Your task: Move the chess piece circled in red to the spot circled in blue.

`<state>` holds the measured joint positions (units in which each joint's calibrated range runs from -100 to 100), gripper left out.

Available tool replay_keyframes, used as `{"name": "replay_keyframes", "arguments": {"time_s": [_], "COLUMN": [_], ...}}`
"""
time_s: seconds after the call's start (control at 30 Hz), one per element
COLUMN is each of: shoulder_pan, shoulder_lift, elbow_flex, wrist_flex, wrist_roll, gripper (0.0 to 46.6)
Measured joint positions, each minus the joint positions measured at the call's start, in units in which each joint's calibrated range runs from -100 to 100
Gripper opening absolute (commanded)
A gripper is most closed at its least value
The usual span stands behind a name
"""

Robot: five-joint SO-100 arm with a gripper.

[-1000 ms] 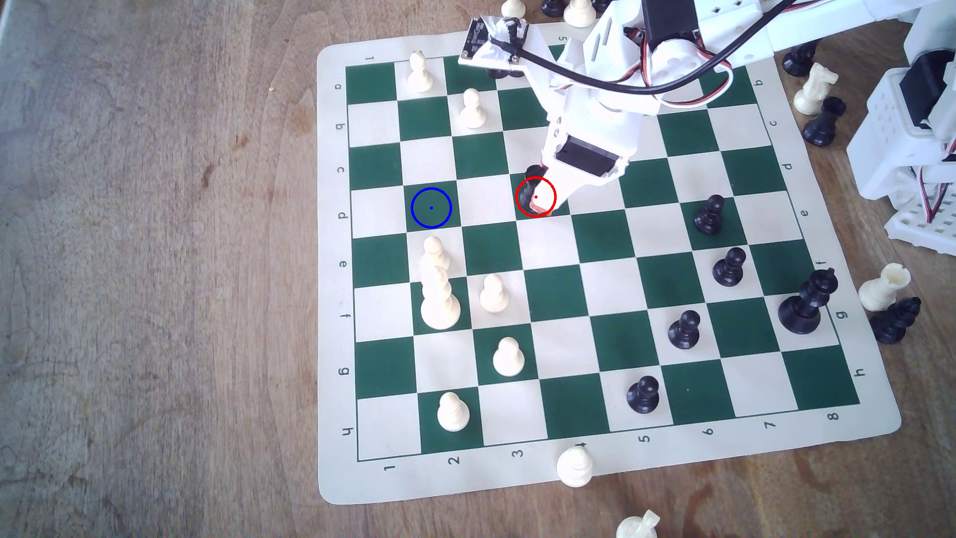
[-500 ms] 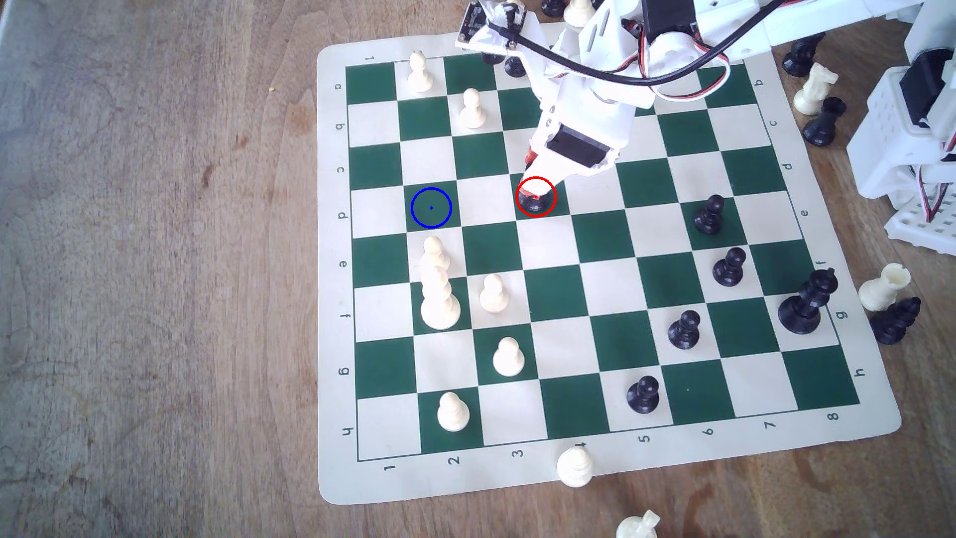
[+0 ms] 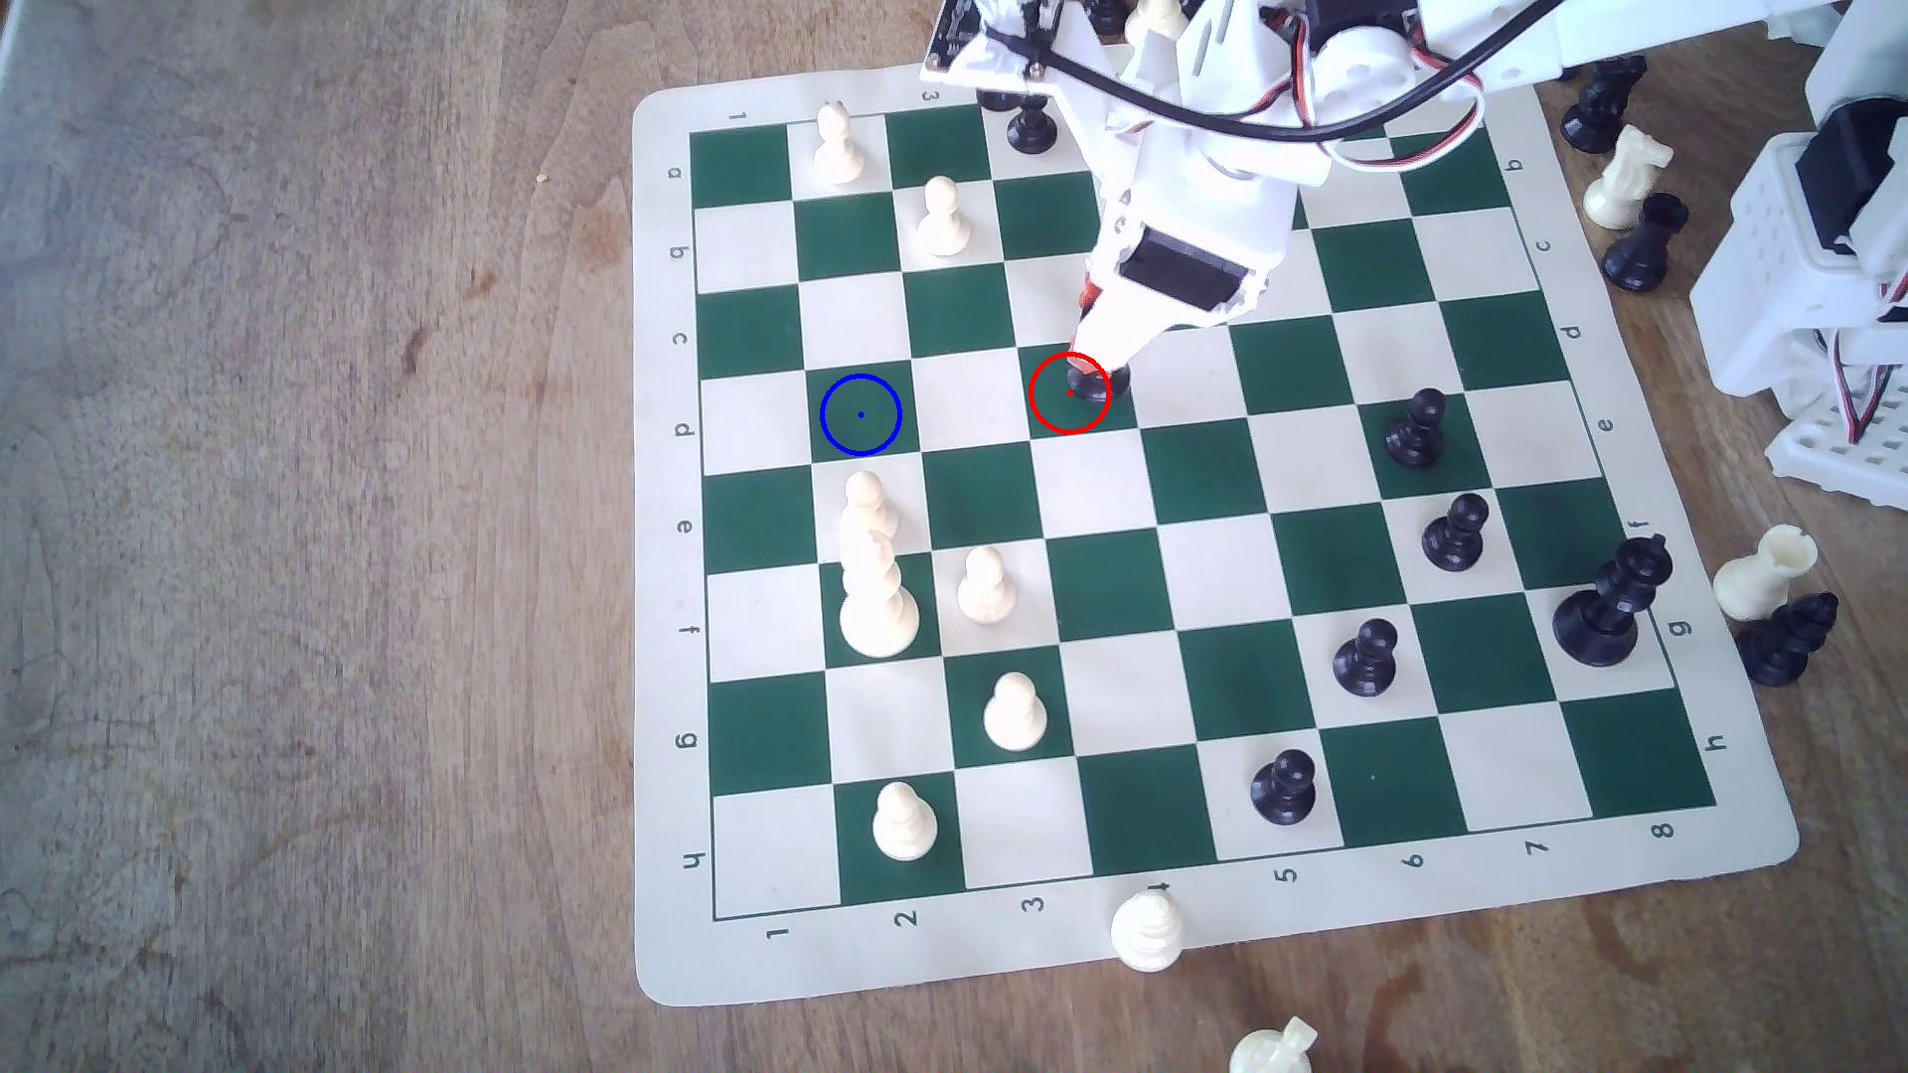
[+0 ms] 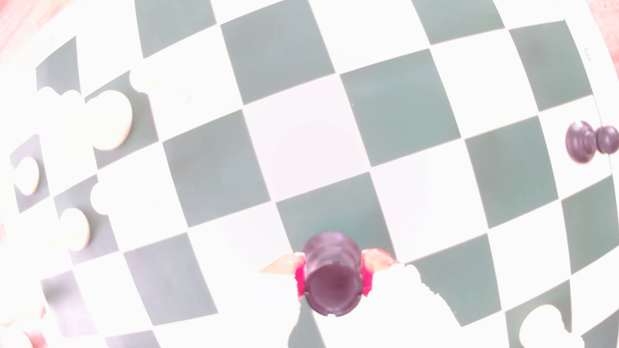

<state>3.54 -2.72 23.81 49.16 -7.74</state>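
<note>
Wooden tabletop (image 3: 310, 516) carries a roll-up chess mat (image 3: 661, 578) whose cream border ends well short of the exterior view's left, so I have plenty of bare wood on that side; spare pieces crowd the wood at the exterior view's right. My pincer (image 3: 1096, 363) is closed on the black rook (image 3: 1096, 384), its red-padded fingers (image 4: 366, 276) pressed against either side of the rook's body in the wrist view; whether the base still touches the mat I cannot tell. The rook sits at the right rim of the red ring (image 3: 1069, 392) in the exterior view (only partly inside it), over the same green square. The blue-ringed square (image 3: 861, 415) lies two squares toward the exterior view's left in the same row, with one bare cream square between; nothing stands on either. Just below the blue ring in the exterior view stands a white pawn (image 3: 865, 502) on the neighbouring square, with a tall white piece (image 3: 878, 598) in front of it; the square above the ring is open.
</note>
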Motion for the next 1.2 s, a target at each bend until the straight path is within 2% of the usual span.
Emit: {"name": "replay_keyframes", "arguments": {"time_s": [0.27, 0.47, 0.6, 0.93, 1.2], "shoulder_pan": [0.1, -0.1, -1.2, -1.1, -1.2], "shoulder_lift": [-3.5, 5.2, 16.6, 29.3, 31.7], "elbow_flex": [-13.8, -29.8, -39.9, -42.5, -44.3], "wrist_flex": [10.1, 11.5, 9.9, 5.2, 4.3], "wrist_roll": [0.0, 0.0, 0.6, 0.9, 0.6], "gripper": [0.3, 0.2, 0.3, 0.7, 0.9]}}
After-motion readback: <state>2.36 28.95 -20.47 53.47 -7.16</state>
